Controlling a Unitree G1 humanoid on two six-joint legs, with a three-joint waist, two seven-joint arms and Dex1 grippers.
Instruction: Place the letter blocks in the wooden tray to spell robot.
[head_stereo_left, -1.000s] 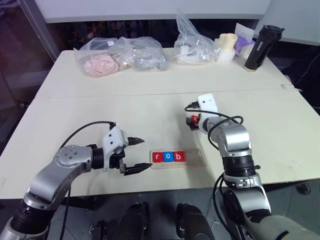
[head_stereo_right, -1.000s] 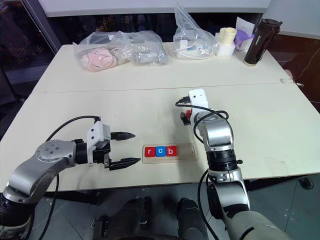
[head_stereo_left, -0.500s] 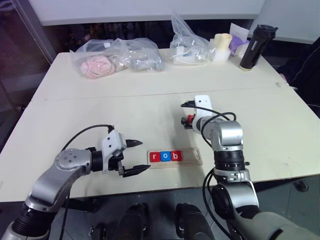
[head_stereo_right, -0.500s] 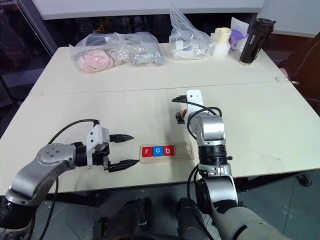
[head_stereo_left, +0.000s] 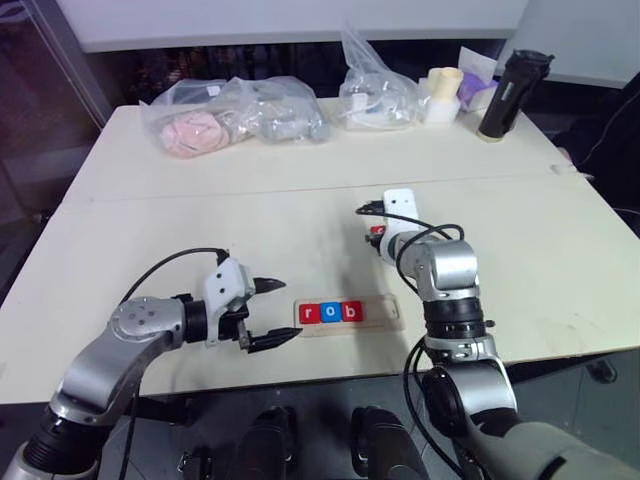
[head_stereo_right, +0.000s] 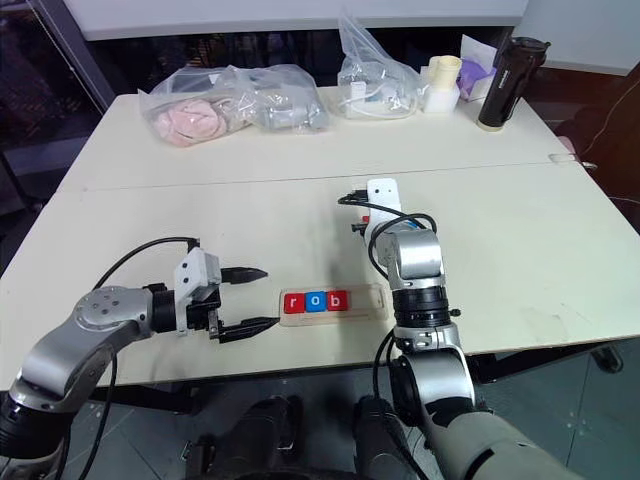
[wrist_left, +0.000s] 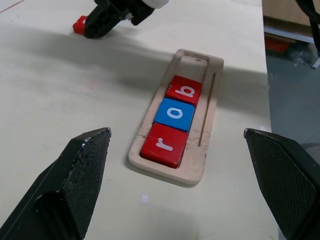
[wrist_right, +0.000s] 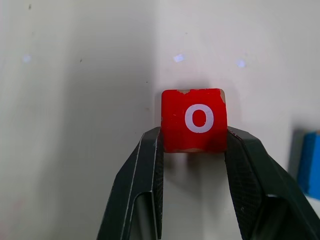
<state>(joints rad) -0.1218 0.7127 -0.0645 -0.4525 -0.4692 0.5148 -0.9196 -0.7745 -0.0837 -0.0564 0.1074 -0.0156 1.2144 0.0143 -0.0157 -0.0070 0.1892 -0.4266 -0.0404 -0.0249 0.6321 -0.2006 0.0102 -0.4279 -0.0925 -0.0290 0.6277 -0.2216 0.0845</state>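
Right wrist view showed our right gripper (wrist_right: 193, 142) pinching the red o block (wrist_right: 194, 120), so next we'd carry it to the wooden tray (head_stereo_left: 393, 312), beside b.

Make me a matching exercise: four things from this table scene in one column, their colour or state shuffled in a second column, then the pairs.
Things:
1. r block
2. middle block in the wooden tray
3. left gripper
4. right gripper

States:
A. shut on the red o block
B. blue, letter o
C. open, holding nothing
D. red, at the end of the wooden tray

Pairs: 1-D, 2-B, 3-C, 4-A
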